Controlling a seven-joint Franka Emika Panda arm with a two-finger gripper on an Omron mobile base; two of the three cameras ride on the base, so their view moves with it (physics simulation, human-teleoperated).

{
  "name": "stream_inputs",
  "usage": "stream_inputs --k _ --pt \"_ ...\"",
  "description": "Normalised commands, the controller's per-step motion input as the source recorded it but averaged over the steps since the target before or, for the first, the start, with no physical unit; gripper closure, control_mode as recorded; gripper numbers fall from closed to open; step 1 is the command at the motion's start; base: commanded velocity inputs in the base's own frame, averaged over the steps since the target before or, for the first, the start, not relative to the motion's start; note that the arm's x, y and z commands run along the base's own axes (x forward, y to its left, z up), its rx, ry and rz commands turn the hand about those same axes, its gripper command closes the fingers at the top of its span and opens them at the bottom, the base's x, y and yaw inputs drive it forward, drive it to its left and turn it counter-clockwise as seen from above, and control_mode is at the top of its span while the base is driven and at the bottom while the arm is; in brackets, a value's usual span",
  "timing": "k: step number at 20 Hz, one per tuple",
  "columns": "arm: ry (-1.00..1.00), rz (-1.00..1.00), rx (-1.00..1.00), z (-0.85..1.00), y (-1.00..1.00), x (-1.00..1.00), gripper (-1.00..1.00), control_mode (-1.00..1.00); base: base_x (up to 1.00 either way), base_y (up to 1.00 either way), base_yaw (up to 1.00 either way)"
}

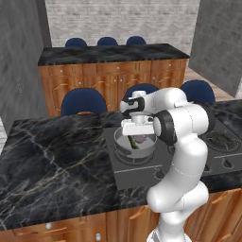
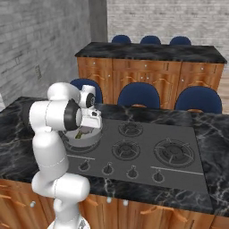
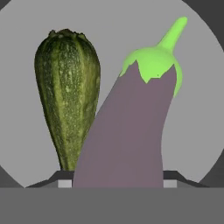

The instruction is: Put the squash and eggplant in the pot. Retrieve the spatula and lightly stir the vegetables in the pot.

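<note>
A: Left to right, quick. Left base view?
B: Bare black marble counter (image 1: 52,160) on the left, then the pot (image 1: 124,147) on the near-left burner of the stove (image 1: 142,172). The squash (image 1: 133,142) lies in it as a thin green stick, with a bit of purple eggplant (image 1: 140,138) just beside it. The gripper (image 1: 137,133) hangs right over the pot's mouth.

A: Hand view?
B: Squash (image 3: 66,94) on the left, eggplant (image 3: 131,135) to its right, overlapping it, green stem cap pointing to the top right. The grey pot floor (image 3: 192,113) is behind both.

A: Gripper state?
B: The eggplant's lower end sits between the two finger tips (image 3: 64,183), jaws partly apart. Looks like it is gripping the eggplant, but I can't tell for sure whether the pads touch it.

A: Right base view?
B: Arm on the left, gripper (image 2: 88,129) over the pot (image 2: 91,140), a green bit of squash (image 2: 79,133) inside. Other burners further right, blue chairs (image 2: 138,95) behind the counter.
</note>
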Motion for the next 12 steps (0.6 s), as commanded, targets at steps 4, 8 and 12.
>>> stream_inputs --k 4,8,12 --pt "0.0 0.0 0.0 0.0 0.0 0.0 -1.0 -1.0 0.0 0.0 0.0" --pt "0.0 0.0 0.0 0.0 0.0 0.0 -1.0 -1.0 0.0 0.0 0.0" --pt "0.0 0.0 0.0 0.0 0.0 0.0 -1.0 -1.0 0.0 0.0 0.0"
